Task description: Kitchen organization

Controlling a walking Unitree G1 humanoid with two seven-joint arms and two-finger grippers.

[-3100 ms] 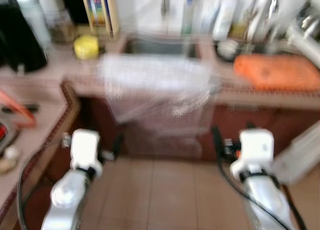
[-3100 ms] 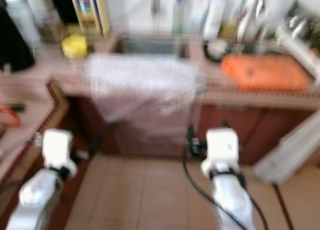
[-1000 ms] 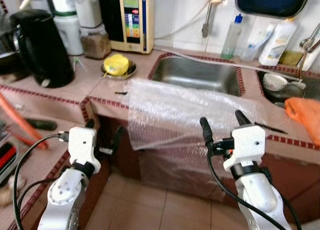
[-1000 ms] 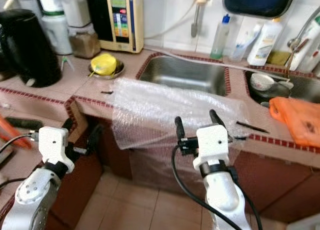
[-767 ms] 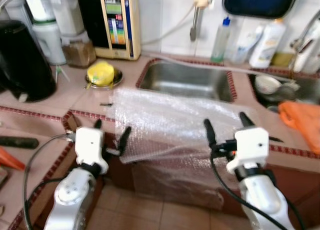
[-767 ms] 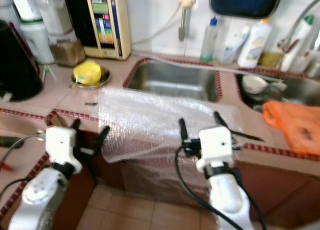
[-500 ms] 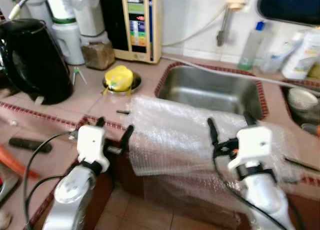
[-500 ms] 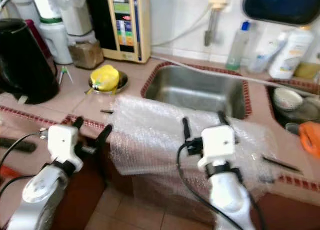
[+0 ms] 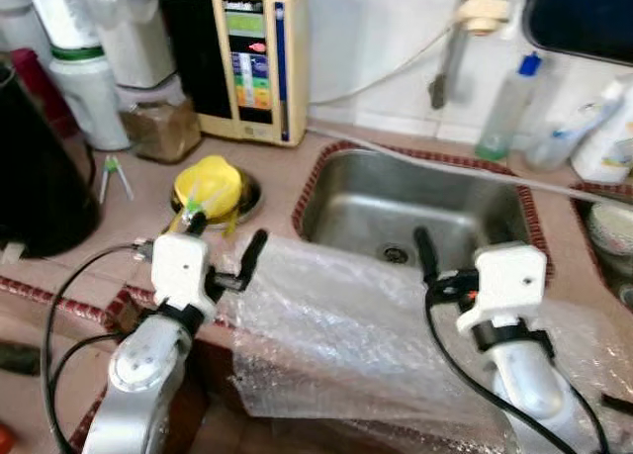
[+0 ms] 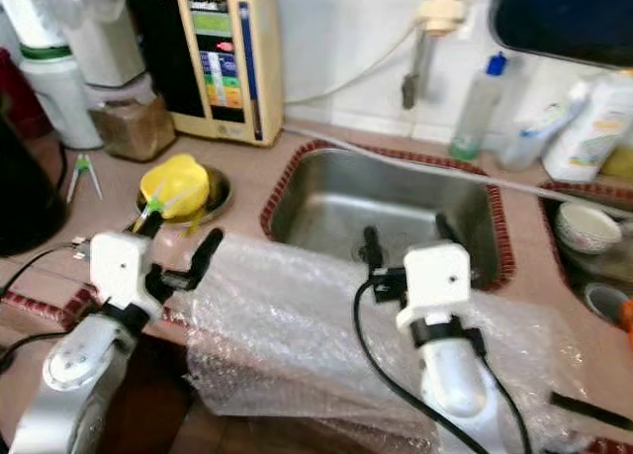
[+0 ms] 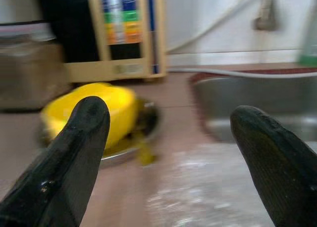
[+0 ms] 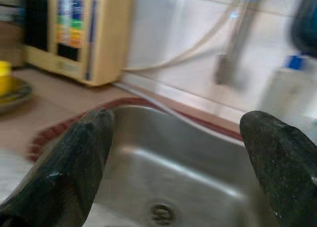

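Left hand (image 9: pixel 220 251): seen in the left eye view raised above the front edge of the surface (image 9: pixel 148 192), fingers spread apart, nothing held; one black finger (image 9: pixel 253 248) is set just over the far left corner of the bubble wrap (image 9: pixel 336 335).
Right hand (image 9: pixel 450 256): seen raised in front of the sink (image 9: pixel 415 212), fingers parted and empty.
Bubble wrap: spread over the front edge of the surface before the sink, its lower part hanging down past the edge.
Yellow item (image 9: pixel 208 187): placed in a small metal dish (image 9: pixel 249 195) on the surface, left of the sink, beyond the left hand.
Back of surface: a beige appliance with coloured buttons (image 9: pixel 252 58) is stood against the tiled wall; bottles (image 9: pixel 509 108) are lined up right of the sink.
Left wrist view: two black fingers (image 11: pixel 81 143) are shown wide apart with nothing between them; the yellow item and dish lie ahead, the bubble wrap is seen blurred below.
Right wrist view: two fingers (image 12: pixel 84 153) are shown wide apart and empty; the sink basin and drain (image 12: pixel 161 212) lie ahead, with a hose (image 12: pixel 198 44) against the wall.
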